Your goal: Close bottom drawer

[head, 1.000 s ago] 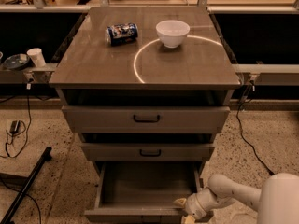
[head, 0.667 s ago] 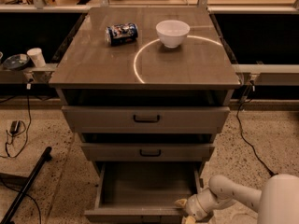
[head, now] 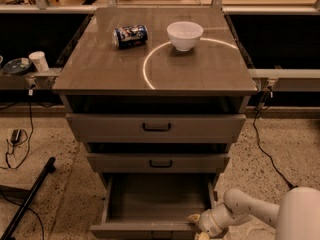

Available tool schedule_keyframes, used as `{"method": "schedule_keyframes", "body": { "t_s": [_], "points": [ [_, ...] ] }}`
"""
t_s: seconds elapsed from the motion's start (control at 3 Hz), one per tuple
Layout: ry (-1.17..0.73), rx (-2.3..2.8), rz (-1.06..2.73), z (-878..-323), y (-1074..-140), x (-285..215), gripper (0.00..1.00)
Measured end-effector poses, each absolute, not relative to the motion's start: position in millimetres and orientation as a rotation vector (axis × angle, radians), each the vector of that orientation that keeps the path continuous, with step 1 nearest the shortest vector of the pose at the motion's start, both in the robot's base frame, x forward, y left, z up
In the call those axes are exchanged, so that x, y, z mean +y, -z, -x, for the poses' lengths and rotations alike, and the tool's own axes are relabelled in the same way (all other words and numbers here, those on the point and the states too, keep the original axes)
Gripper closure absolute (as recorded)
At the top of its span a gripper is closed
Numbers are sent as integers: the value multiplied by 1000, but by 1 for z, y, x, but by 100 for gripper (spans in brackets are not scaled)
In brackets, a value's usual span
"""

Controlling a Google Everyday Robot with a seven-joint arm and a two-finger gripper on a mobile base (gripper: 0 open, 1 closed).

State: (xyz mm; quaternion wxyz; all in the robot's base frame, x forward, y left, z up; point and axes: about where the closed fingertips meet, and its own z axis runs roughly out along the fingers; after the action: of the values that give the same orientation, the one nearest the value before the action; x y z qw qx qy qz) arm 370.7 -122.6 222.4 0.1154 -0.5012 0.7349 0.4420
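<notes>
Bottom drawer [head: 150, 201] of a three-drawer cabinet, shown pulled well out, its plain interior exposed and its front panel at the lower edge of the view. The pincer [head: 196, 220] sits at the right end of that front panel, touching or just beside it; it is open. Compared with the preceding second, neither drawer nor pincer has visibly shifted. By this reading the closing push has not yet taken effect, and nearly the whole travel remains.

Above, the middle drawer [head: 157, 162] and top drawer [head: 156, 127] stand slightly proud of the carcass, both less far out than the bottom one. The path inward appears unobstructed, since nothing lies inside the box. The white arm [head: 250, 209] enters from the right over bare floor. A black pole [head: 27, 199] lies well apart on the left. On the tabletop [head: 210, 74], a can [head: 130, 35] and a bowl [head: 185, 35] stand clear of the work.
</notes>
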Motion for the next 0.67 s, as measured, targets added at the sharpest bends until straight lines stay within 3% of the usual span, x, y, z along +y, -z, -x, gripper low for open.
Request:
{"method": "schedule_keyframes", "body": {
  "t_s": [0.67],
  "points": [
    [-1150,2128,1434,-373,-222,-119,0]
  ]
}}
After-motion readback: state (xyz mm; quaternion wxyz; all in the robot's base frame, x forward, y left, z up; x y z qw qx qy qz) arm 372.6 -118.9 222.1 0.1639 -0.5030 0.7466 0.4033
